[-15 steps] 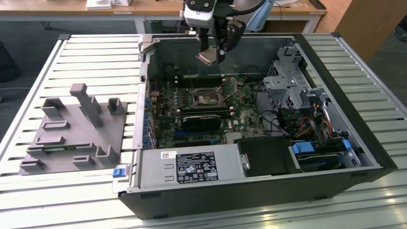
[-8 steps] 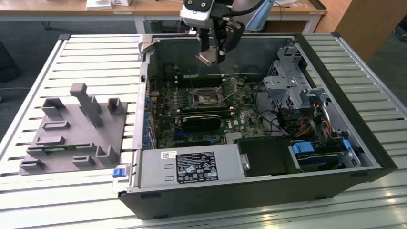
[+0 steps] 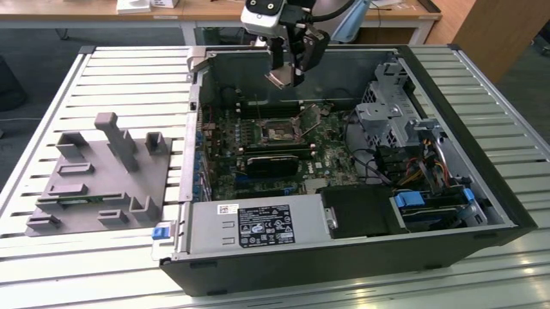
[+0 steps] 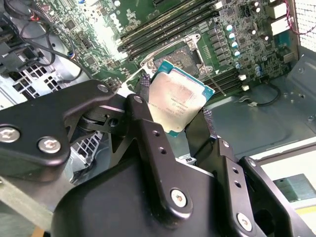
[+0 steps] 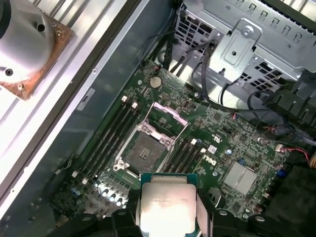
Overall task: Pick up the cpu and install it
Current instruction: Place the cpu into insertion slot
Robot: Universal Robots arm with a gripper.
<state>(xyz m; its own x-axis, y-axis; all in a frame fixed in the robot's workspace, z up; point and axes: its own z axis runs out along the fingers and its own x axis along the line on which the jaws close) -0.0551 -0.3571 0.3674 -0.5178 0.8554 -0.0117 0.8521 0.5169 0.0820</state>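
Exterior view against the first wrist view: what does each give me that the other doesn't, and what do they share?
Exterior view: the grey tray beside the open computer case, on the exterior view's left. First wrist view: a round metal part with a copper-coloured base. Shared: the cpu held in the gripper, and the empty open socket.

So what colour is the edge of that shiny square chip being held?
Teal-green, rimming the silver-topped flat square cpu; clearest in the second wrist view.
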